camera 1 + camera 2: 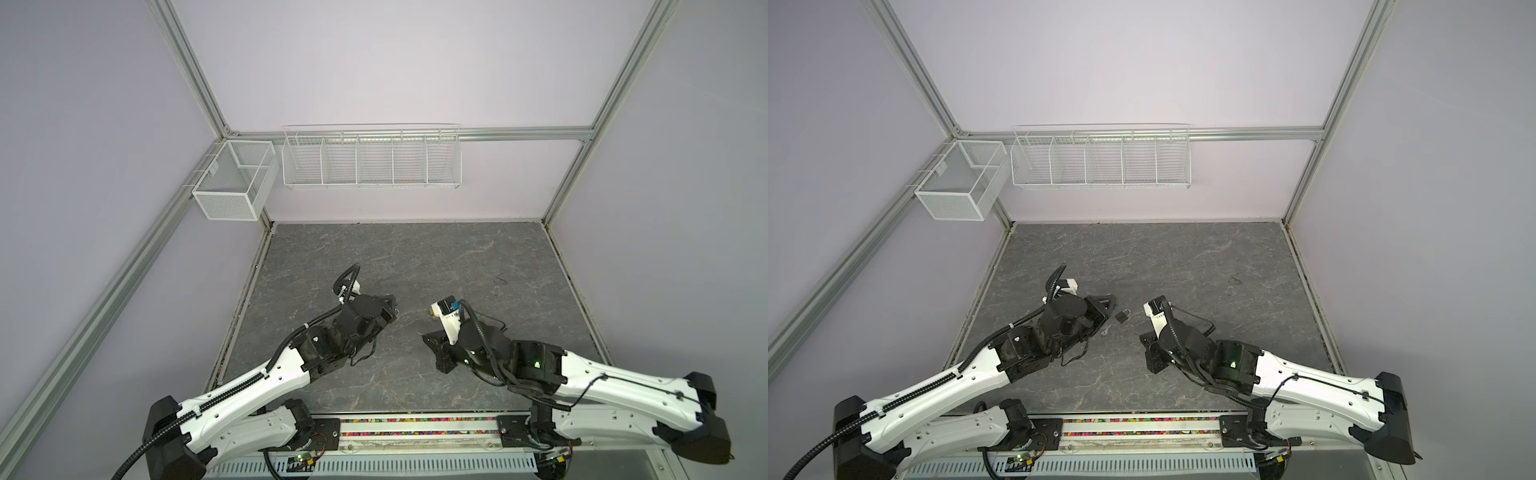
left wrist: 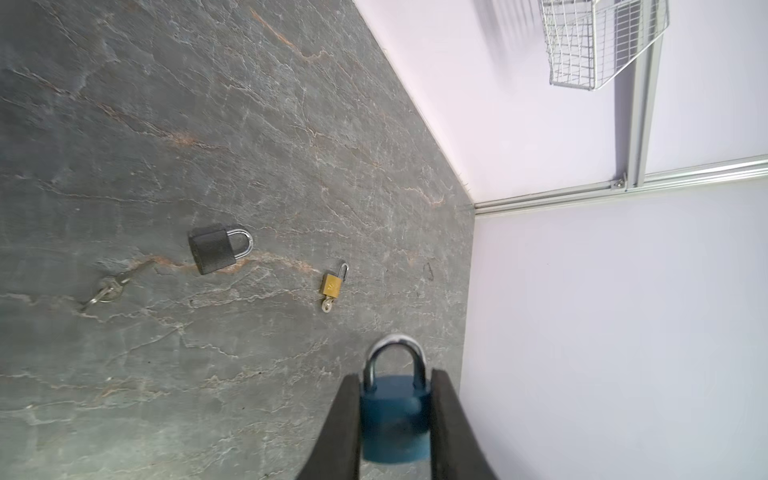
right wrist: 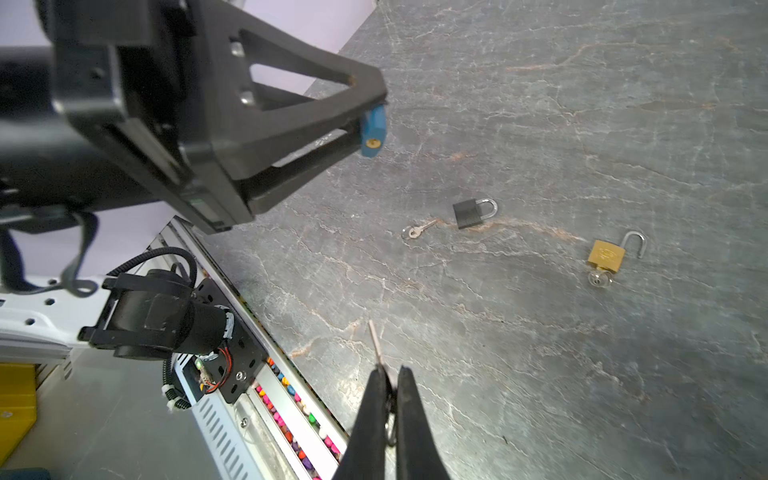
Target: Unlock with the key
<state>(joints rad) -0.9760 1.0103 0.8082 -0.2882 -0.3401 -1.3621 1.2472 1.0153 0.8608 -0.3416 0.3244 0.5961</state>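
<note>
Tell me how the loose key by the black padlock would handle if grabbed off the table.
The loose key lies flat on the stone-look table, so a pinch would likely skid it first. It looks like thin metal: probably stiff and light. Its ring may flop.

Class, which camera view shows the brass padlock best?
The right wrist view: the brass padlock lies large and sharp, shackle swung open, a key in its base. The left wrist view shows it smaller. In both top views the right arm hides nearly all of it.

light: bright, even; shadows: soft, faint; blur: blue padlock (image 2: 395,419), left wrist view
</note>
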